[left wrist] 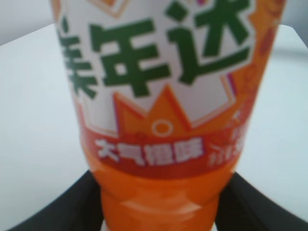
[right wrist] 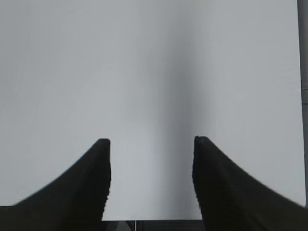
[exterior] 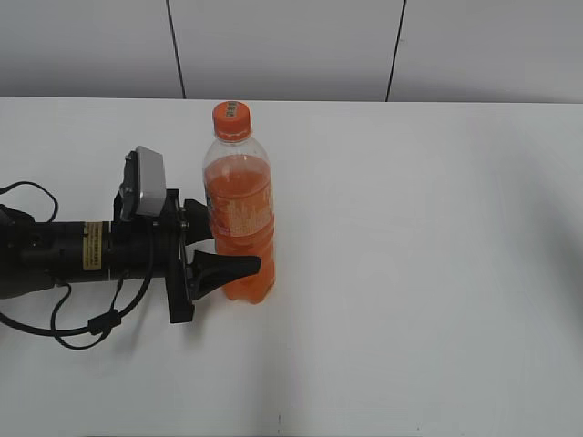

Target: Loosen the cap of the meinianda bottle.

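Three views split the facts between them. Only the exterior view takes in the whole meinianda bottle (exterior: 240, 209), standing upright on the white table (exterior: 419, 273) left of the middle, with the cap (exterior: 231, 119) seated on its neck and nothing touching that cap. The same view shows the left gripper (exterior: 230, 248) reaching in level from the left edge, one black finger lying across the front of the bottle's lower body and the other passing behind it, so the jaws bracket the bottle; a grey camera box (exterior: 145, 181) sits on the wrist and black cables (exterior: 77, 323) loop onto the table below the arm. The left wrist view gives what the wide shot cannot: the label band (left wrist: 163, 86) close up and blurred, green characters on white over an orange and red band, with the dark fingers (left wrist: 62, 207) pressed against both sides of the ridged orange body below it, clamped on the bottle. The right wrist view alone shows the right gripper (right wrist: 151, 185), its two dark fingers spread apart with only bare pale surface between them; this arm does not appear in the exterior view. Behind the table runs a light grey wall (exterior: 291, 45) crossed by two thin dark seams. Nothing else stands near the bottle.
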`<state>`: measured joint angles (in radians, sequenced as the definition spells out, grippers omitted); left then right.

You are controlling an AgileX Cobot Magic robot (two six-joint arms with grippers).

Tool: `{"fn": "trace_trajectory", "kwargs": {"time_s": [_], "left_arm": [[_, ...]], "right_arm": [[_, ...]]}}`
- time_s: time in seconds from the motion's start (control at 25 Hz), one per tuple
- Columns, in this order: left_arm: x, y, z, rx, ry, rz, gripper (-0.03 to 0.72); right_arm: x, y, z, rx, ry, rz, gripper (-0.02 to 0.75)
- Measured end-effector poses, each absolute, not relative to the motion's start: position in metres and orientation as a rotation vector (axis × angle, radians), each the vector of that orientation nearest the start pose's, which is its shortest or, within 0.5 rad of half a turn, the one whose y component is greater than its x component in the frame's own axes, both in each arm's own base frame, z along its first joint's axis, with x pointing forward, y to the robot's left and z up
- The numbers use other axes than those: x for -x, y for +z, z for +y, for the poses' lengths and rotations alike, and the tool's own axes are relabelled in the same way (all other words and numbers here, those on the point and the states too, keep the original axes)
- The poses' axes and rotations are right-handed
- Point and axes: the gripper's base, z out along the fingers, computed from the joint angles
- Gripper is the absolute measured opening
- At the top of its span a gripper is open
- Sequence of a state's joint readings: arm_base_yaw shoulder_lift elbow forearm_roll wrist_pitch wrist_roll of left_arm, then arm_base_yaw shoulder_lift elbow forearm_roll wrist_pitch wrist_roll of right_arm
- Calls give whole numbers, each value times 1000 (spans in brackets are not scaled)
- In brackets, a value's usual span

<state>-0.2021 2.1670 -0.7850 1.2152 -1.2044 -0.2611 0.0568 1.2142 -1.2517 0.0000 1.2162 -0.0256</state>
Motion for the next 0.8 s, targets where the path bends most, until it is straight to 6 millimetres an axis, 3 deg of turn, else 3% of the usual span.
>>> {"fn": "trace_trajectory", "kwargs": {"time_s": [0.4,0.8], "left_arm": [[-295,76,-142,-1197,-921,1519,395],[-295,76,-142,-1181,-933,1535,394]], "right_arm": [[-267,387,22,98,123,2633,403],[-271,385,44,150,261,2642,395]]}}
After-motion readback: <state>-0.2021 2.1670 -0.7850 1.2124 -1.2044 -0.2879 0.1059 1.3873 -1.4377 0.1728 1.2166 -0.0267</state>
